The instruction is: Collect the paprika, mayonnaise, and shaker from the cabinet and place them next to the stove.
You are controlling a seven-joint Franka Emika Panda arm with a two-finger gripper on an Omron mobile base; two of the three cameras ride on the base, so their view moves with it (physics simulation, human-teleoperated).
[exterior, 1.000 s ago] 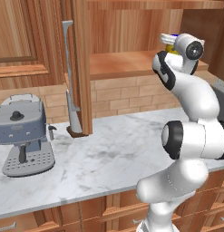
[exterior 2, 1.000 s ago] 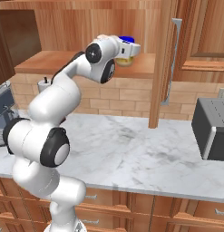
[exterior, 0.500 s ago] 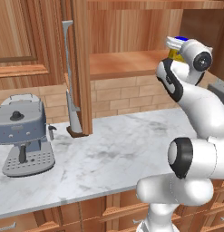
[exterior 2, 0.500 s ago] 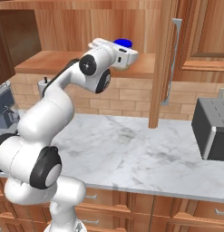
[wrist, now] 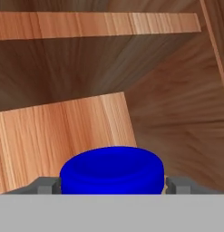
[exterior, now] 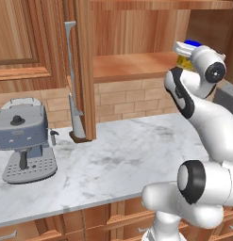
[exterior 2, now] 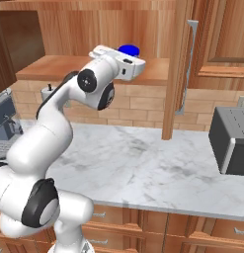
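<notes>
Blue lid of the mayonnaise sits low centre in hand view, w/ a grey finger tip at its left edge and another at its right; tips look tight against the lid, so gripper is clamped on the jar, fingers spread to lid width. Left base view: yellowish jar body + blue lid peek out just behind the white hand, at shelf height, right end of the cabinet shelf. Cannot tell whether jar base touches the shelf. Right base view: only the lid top visible above the hand, over the shelf. Cabinet door stands open, silver bar handle facing out. Grey coffee machine on marble counter, left side. Dark toaster oven at right of counter.
</notes>
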